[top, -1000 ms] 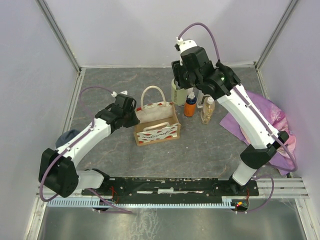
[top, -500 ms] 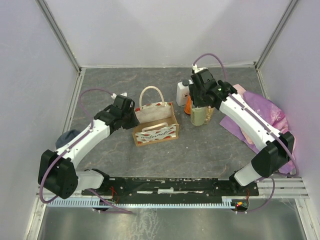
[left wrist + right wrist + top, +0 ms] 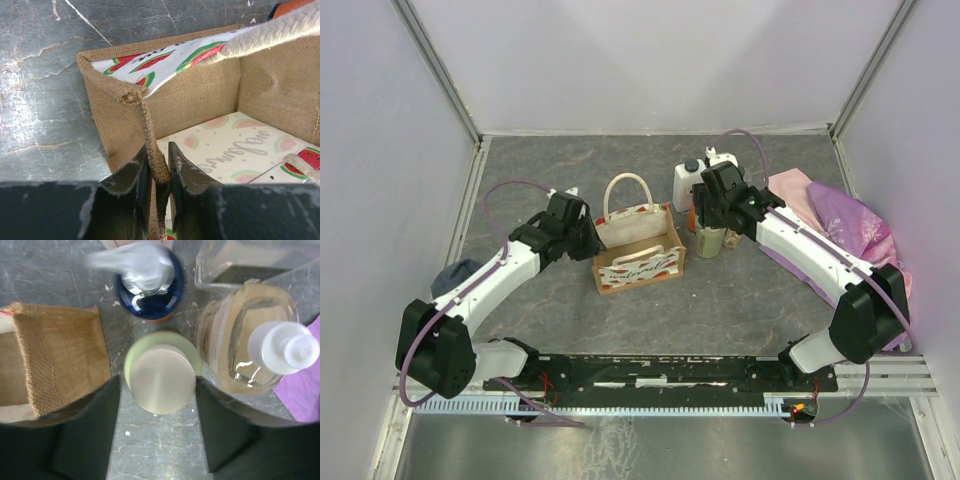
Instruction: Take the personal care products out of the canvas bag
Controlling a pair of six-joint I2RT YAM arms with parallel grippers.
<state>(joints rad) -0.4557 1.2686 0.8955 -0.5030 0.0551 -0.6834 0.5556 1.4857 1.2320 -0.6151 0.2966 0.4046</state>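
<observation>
Grey marbled table (image 3: 520,170), pale walls (image 3: 650,60). Left hand (image 3: 157,160) pinching canvas bag (image 3: 120,120) wall; right hand (image 3: 158,384) straddling jar (image 3: 160,371), grip unclear.

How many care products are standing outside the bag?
4, clustered right of the canvas bag: white bottle at the back, blue-capped bottle, green jar flanked by the right tool, tan bottle nearest the purple cloth. The right arm may hide more.

Black script lettering is carried on the white front of the canvas bag (image 3: 638,268), but it can only partly be read from above. Grey script is printed on the bag's inner wall and fine print on the clear bottle (image 3: 235,355); neither can be made out.
</observation>
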